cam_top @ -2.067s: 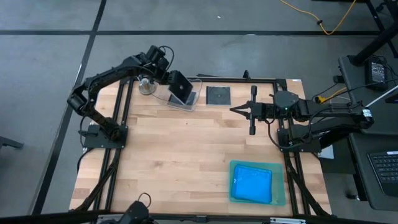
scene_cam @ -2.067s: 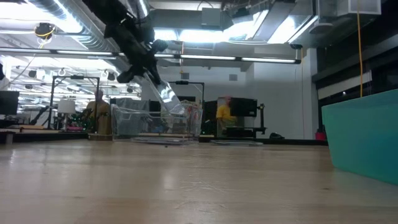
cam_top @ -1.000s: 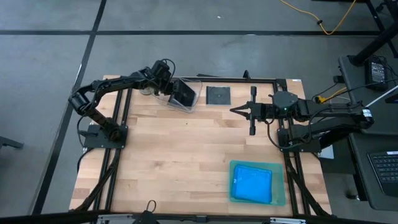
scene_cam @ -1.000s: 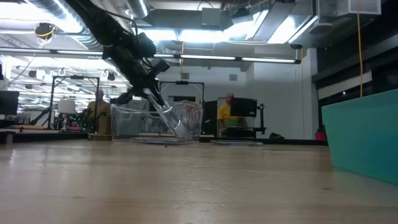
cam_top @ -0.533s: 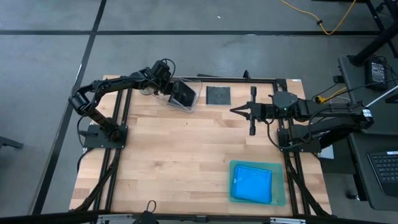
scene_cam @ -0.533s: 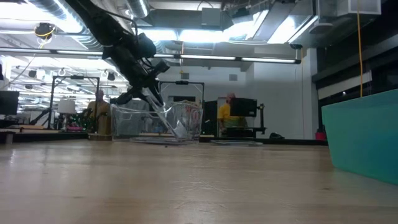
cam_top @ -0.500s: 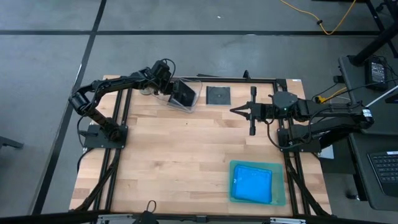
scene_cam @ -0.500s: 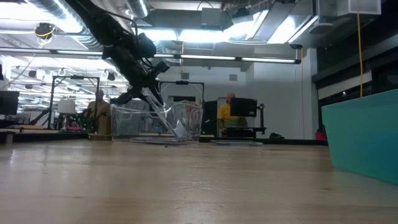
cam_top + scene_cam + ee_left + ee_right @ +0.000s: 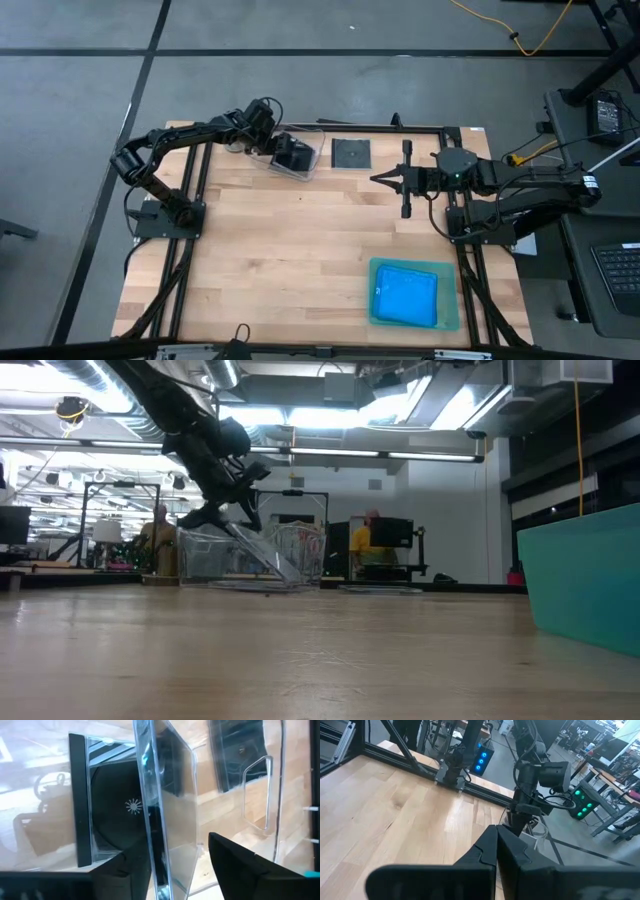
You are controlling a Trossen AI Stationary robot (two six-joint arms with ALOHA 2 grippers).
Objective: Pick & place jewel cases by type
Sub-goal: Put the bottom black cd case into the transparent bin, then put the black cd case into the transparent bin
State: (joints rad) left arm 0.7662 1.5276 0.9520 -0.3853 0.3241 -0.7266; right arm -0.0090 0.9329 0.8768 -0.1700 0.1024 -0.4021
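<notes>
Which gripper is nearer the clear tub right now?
Left. The left gripper is at the clear tub, over a dark case leaning inside it. The right gripper waits shut, well off to the tub's side.

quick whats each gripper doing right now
left gripper: open over the clear tub, a dark CD case standing between its fingers, not clamped
right gripper: shut, holding nothing, waiting at the table's right side

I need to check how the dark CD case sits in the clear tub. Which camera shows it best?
The left wrist view: the dark CD case stands on edge between the fingers. The high view shows a small dark patch; the low view a tilted sliver; the right wrist view nothing.
</notes>
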